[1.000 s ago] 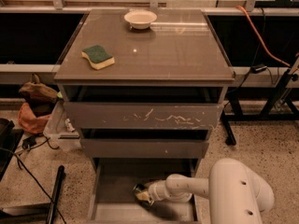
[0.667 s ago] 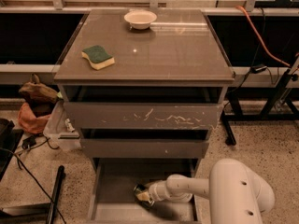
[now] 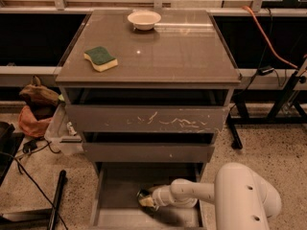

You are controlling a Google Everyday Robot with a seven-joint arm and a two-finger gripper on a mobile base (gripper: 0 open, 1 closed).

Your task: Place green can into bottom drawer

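Note:
The bottom drawer [image 3: 117,198] is pulled open at the foot of the grey-brown cabinet, and its flat floor shows. My white arm [image 3: 192,191] reaches into it from the right. My gripper [image 3: 146,200] is low inside the drawer, near the middle of the floor. A small dark and yellowish thing at its tip looks like the green can [image 3: 142,195]. It is at floor level, and I cannot tell whether it rests there or is held.
A green-and-yellow sponge [image 3: 100,58] and a white bowl [image 3: 144,19] lie on the cabinet top. The scratched drawer front [image 3: 146,120] and the plain middle front [image 3: 147,152] hang above the open drawer. Bags [image 3: 33,111], cables and a black pole [image 3: 56,200] are on the floor at left.

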